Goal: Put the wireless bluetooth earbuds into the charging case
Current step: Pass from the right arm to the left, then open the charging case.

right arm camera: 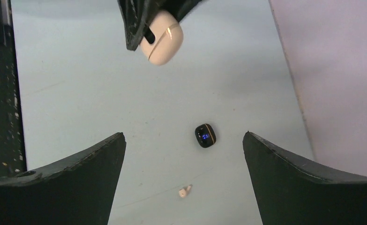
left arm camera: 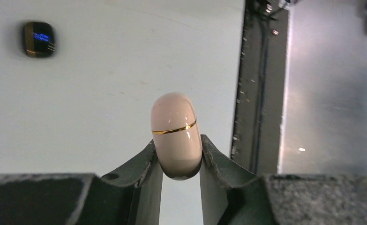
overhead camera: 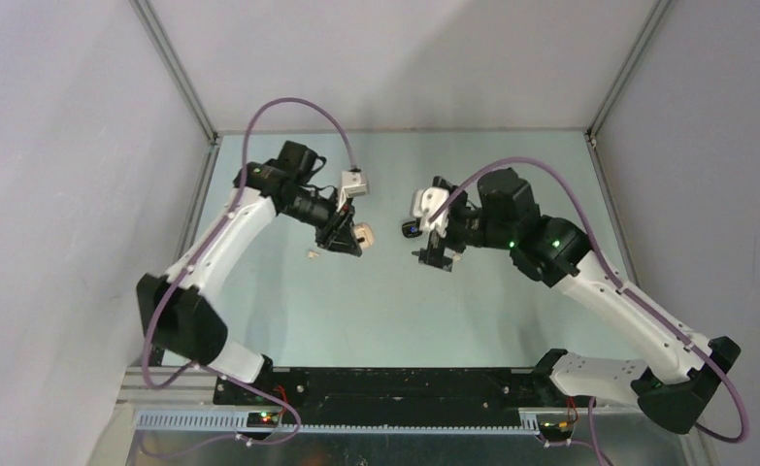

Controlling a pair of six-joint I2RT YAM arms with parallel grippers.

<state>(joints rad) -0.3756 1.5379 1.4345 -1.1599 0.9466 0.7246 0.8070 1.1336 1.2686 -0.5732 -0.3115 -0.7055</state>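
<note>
We cannot see inside the charging case (left arm camera: 176,133). Its two halves meet along a thin gold line, so what it holds is hidden from us. Its lower end is covered by the left jaws, and from above the case is partly hidden behind them. It hangs over the surface. A small pale piece (overhead camera: 312,253) lies on the side of the left jaws that is away from the right jaws. It is too small for us to say what it is. The tips of the right jaws are hard to make out from above.

The surface is pale blue-green and matt. Plain grey-lilac walls stand around it, with metal frame bars (overhead camera: 177,73) in the corners. A dark rail (overhead camera: 385,383) runs along the near edge.

The left jaws are clamped on the charging case, one on each side, and its rounded end points out in front of them. The right jaws stand wide apart and hold nothing. A second, black charging case has a gold edge and a small blue light. It lies on the surface between the two pairs of jaws, and the right wrist camera shows it inside the gap of the right jaws. A cream-white earbud (right arm camera: 184,191) lies near it, also within this gap, lower in that view.
</note>
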